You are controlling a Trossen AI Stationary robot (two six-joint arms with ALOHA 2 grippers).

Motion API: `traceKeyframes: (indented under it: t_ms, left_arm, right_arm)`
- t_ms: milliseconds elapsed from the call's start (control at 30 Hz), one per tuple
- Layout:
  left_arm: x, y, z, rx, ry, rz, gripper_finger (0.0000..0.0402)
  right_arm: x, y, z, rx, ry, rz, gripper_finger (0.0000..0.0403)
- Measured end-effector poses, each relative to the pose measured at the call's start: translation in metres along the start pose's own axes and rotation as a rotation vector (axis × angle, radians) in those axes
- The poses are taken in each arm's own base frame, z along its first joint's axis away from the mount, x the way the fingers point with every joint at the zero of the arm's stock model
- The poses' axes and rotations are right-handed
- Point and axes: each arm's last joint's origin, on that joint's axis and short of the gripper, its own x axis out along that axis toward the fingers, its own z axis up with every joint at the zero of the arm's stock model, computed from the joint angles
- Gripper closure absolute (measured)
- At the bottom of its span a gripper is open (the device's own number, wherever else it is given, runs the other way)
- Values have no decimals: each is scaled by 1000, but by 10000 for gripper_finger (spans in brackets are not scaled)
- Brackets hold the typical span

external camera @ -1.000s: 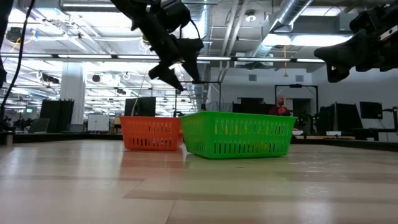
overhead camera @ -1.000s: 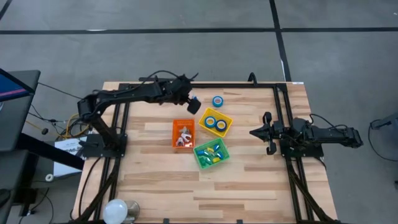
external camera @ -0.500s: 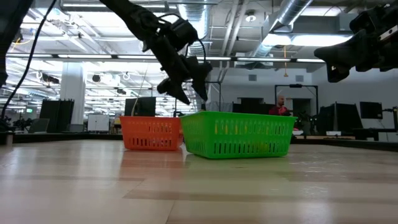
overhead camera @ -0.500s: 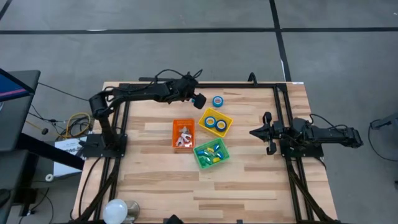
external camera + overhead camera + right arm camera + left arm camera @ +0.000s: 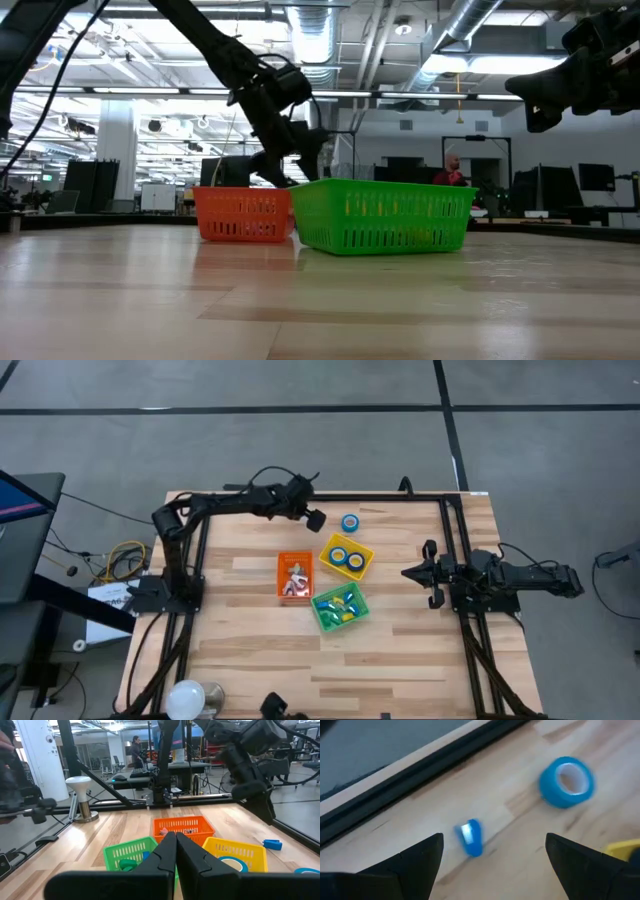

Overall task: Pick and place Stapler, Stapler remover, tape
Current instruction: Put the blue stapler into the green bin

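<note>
The work surface is a light wooden table (image 5: 400, 650) standing on a grey floor. The landmark is the yellow bin (image 5: 347, 556), near the table's middle; it holds two rolls of blue tape (image 5: 346, 558). A third tape roll (image 5: 349, 522) lies on the bare wood just beyond the yellow bin, toward the far edge. A small blue stapler (image 5: 470, 837) lies on the wood to the left of that loose roll. The left gripper (image 5: 314, 518) is poised above this stapler, fingers (image 5: 415, 857) spread apart with nothing between them. The orange bin (image 5: 294, 575) sits left of the yellow bin and contains pale metal pieces. The green bin (image 5: 340, 606) sits on the near side of the yellow bin and contains blue and yellow items. The right gripper (image 5: 408, 572) waits well to the right of the yellow bin, fingers (image 5: 165, 855) pressed together, empty.
</note>
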Motion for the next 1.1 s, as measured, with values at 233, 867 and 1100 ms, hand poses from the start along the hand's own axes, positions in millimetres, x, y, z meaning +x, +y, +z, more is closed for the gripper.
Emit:
traceKeyframes:
  t_ms: [233, 867, 1100]
  left_arm:
    - [-10, 15, 19, -44, 48, 38, 60]
    - [-16, 13, 28, -84, 38, 7, 59]
    - [-33, 9, 45, -62, 57, 14, 59]
  right_arm:
    - [0, 0, 0, 0, 0, 0, 402]
    - [0, 0, 0, 0, 0, 0, 402]
    - [0, 0, 0, 0, 0, 0, 402]
